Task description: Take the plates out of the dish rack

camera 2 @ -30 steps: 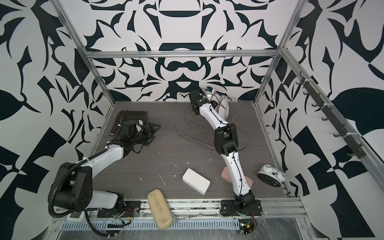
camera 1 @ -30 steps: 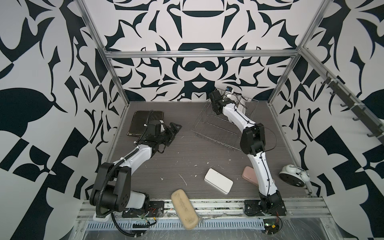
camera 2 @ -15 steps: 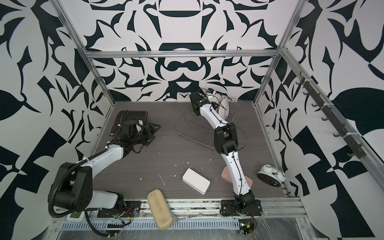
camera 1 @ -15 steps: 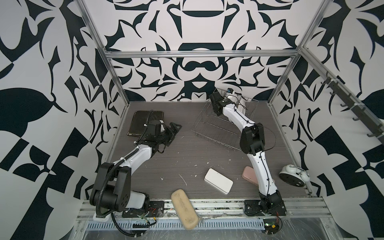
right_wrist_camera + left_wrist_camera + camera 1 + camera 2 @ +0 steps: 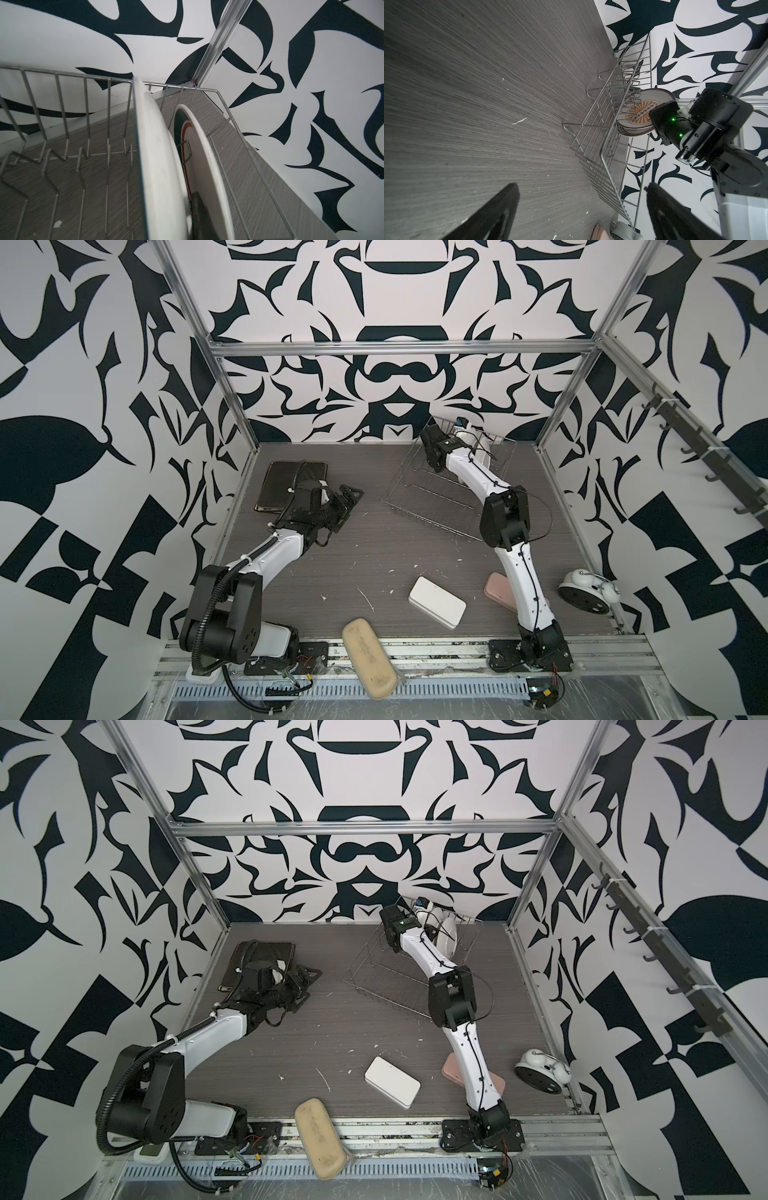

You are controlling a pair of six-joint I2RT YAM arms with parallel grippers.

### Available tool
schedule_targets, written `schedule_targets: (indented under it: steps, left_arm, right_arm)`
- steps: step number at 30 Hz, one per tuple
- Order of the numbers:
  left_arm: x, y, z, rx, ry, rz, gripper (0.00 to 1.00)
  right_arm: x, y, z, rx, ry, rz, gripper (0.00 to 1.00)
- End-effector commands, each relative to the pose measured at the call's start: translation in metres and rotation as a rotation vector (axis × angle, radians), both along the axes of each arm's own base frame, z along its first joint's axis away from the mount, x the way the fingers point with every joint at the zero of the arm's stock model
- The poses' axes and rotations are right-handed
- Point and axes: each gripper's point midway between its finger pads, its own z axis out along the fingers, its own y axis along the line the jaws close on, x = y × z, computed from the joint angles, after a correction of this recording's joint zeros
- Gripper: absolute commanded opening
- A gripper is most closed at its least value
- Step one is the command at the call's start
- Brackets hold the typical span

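Note:
The wire dish rack (image 5: pixel 428 497) (image 5: pixel 386 977) (image 5: pixel 602 133) stands at the back right. Two round white plates (image 5: pixel 446 936) (image 5: pixel 639 112) stand on edge at its far end. My right gripper (image 5: pixel 465 435) (image 5: pixel 176 220) reaches down into the rack and is shut on the nearer plate (image 5: pixel 158 166). One dark finger (image 5: pixel 197 216) sits in the gap before the second, printed plate (image 5: pixel 207 166); the other finger is hidden behind the held plate. Black square plates (image 5: pixel 291 485) (image 5: pixel 257 957) lie flat at the back left. My left gripper (image 5: pixel 347 495) (image 5: pixel 581 186) hovers open beside them, holding nothing.
A white rounded box (image 5: pixel 436 608) lies at the front middle and a pink case (image 5: pixel 498 593) under my right arm. A tan case (image 5: pixel 368 655) rests on the front rail. A white alarm clock (image 5: pixel 586 591) sits at the right edge. The back wall is close behind the rack.
My right gripper's jaws have closed onto the nearer round plate in the rack. Both arms have stayed nearly where they were.

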Motion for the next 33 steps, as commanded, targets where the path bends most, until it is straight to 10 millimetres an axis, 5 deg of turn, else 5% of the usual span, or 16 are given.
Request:
schedule_targets:
  steps: [1,8,18,19,33]
  left_arm:
    - [-0.002,-0.001,-0.002,-0.005,0.006,-0.006,0.99]
    - [-0.003,-0.001,-0.003,-0.007,0.009,-0.006,0.99]
    - [-0.003,-0.002,-0.001,-0.011,0.008,-0.009,0.99]
    - [-0.003,-0.002,-0.001,-0.011,0.007,-0.009,0.99]
    - [-0.005,-0.002,0.000,-0.009,0.008,-0.011,0.99]
  right_arm:
    - [0.008,0.012,0.016,0.070,-0.102,0.000,0.13]
    - [0.009,0.010,0.027,0.017,-0.114,-0.004,0.00]
    - [0.013,0.010,0.039,-0.101,-0.104,0.017,0.00]
    - [0.011,0.009,0.055,-0.101,-0.131,0.016,0.00]
    - [0.004,0.024,0.118,-0.194,-0.230,0.022,0.00]
